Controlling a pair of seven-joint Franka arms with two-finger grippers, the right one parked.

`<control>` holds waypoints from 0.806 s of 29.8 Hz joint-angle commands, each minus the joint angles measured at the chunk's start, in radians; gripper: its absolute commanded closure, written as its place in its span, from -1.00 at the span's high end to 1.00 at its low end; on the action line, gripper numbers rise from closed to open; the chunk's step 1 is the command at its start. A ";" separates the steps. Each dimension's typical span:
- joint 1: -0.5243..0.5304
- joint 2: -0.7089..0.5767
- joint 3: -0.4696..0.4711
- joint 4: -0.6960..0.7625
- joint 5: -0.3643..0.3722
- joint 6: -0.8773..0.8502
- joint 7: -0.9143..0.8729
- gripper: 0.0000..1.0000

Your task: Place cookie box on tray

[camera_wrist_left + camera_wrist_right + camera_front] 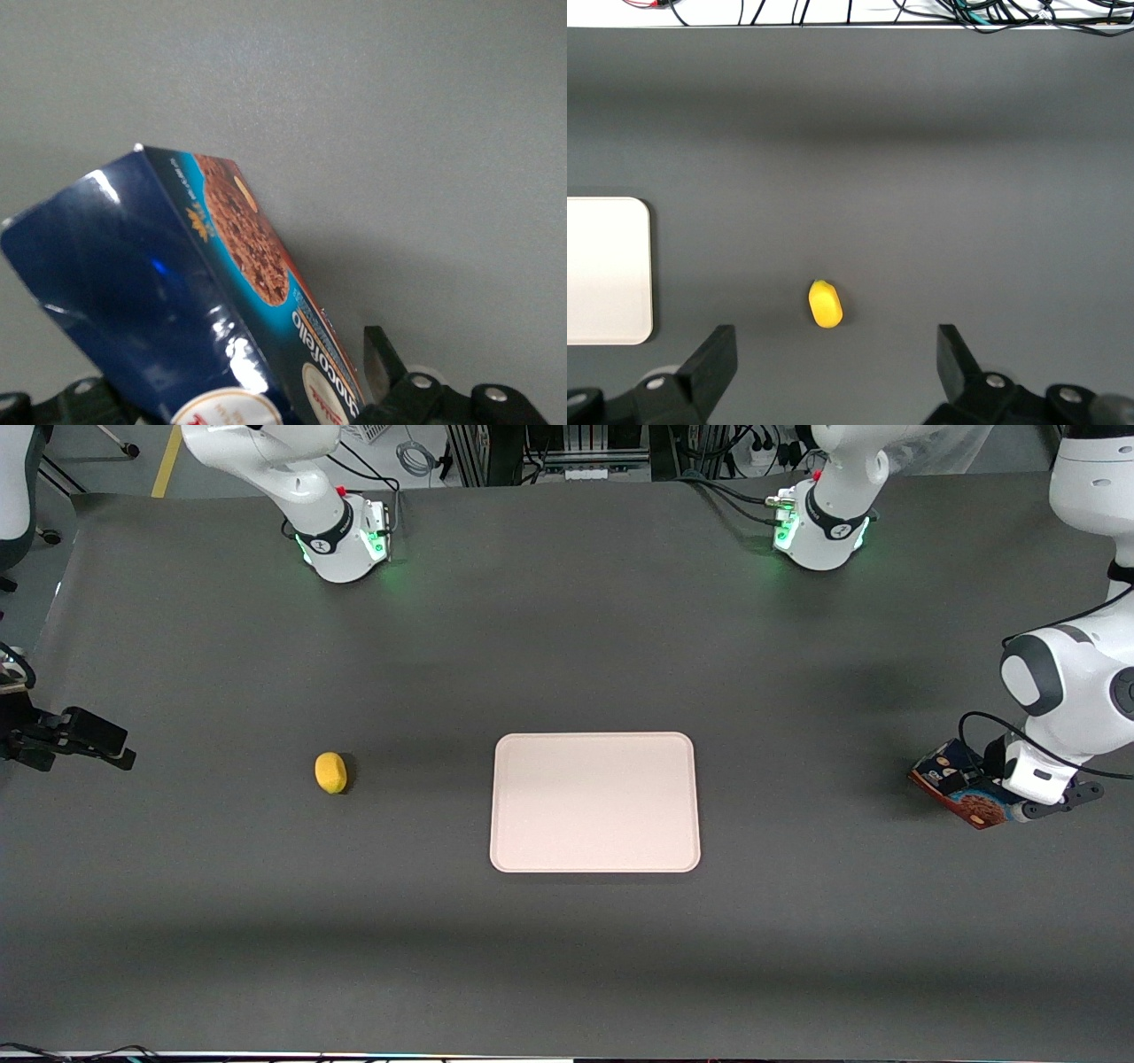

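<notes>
Dark grey table point(567, 646), cables point(416, 456) along its edge.

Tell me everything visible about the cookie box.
The cookie box is a small flat carton, glossy dark blue with a reddish-brown edge, a chocolate cookie picture, white lettering and a round white-red logo. It looks like thin printed cardboard with slightly dented faces. It sits tilted in the working arm's claw, toward the working arm's end of the table, well apart from the tray. The wrist view shows it between the claw's fingers, one corner pointing away; whether it is clear of the table is unclear.
</notes>
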 commanded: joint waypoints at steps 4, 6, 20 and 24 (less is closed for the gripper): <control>-0.003 0.015 0.006 0.027 -0.011 -0.010 0.026 -0.99; -0.005 0.015 0.006 0.031 -0.011 -0.013 0.026 -1.00; -0.020 -0.010 -0.003 0.254 0.001 -0.281 0.046 -1.00; -0.034 -0.046 -0.019 0.349 0.001 -0.430 0.047 -1.00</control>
